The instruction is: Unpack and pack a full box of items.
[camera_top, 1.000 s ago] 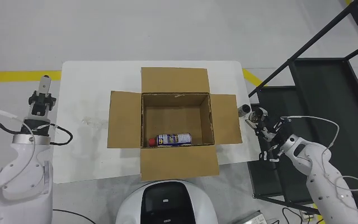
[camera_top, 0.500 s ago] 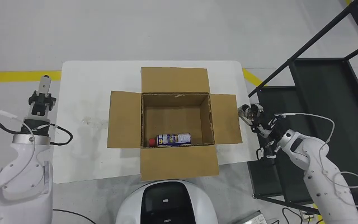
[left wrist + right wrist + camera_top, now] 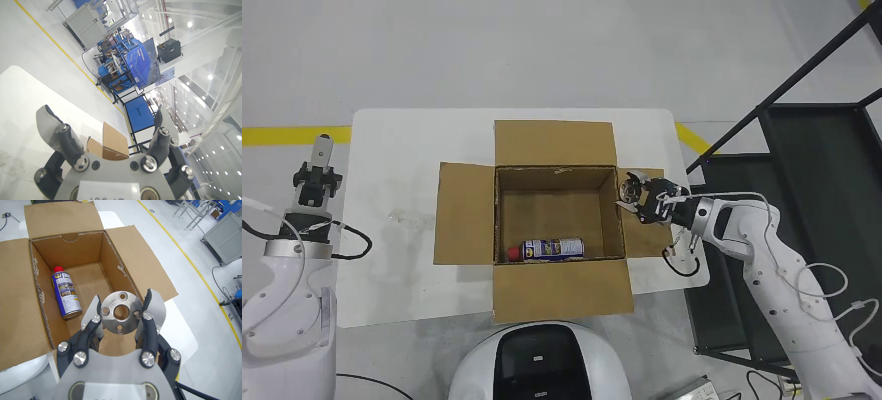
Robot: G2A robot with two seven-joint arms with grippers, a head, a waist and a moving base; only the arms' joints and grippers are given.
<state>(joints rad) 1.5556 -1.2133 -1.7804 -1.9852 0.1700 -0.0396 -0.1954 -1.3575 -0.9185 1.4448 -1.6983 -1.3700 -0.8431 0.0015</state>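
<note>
White table (image 3: 402, 150), with an open cardboard box (image 3: 552, 145) at its middle, all four flaps spread. Spray can (image 3: 552, 247) lies on its side on the box floor, against the near wall. My left gripper (image 3: 103, 109) is just off the table's left edge, jaws wide, nothing between them. My right gripper (image 3: 122, 300) is over the box's right wall, jaws part-closed, pinching a round metal flange (image 3: 128, 306) by its rim.

My right pincer (image 3: 123, 296) grips a metal flange (image 3: 129, 321), arm bent inward; my left pincer (image 3: 103, 110) sits spread wide, arm at my side.
</note>
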